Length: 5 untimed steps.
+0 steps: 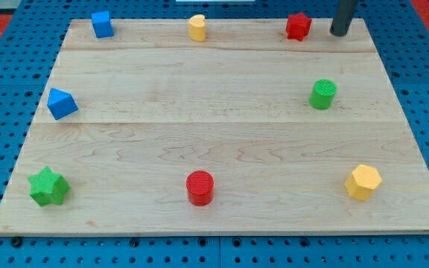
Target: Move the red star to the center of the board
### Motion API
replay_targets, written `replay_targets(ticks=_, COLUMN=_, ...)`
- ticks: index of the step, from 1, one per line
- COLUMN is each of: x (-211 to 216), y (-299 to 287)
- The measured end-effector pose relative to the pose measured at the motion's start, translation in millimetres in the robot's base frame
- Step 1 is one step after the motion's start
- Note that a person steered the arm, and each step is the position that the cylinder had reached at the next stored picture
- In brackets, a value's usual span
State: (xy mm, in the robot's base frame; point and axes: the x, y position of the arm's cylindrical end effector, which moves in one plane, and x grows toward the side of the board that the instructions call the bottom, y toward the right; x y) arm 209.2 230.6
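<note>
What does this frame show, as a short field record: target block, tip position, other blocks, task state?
target: red star, near the view's top right edge of the board
tip: my tip, just to the view's right of the red star, a small gap between them
other blocks: blue cube, yellow heart, green cylinder, blue wedge-like block, green star, red cylinder, yellow hexagon
task state: red star not yet at the center
</note>
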Motion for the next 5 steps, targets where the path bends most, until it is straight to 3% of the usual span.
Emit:
replay_targets(ticks=1, x=-17.1, y=-25.7)
replay_targets(ticks=3, x=18.9, y=-138.1)
replay_targets(ticks=4, x=53.7, y=-150.0)
replay_targets(ticks=5, x=122.2, y=-179.7)
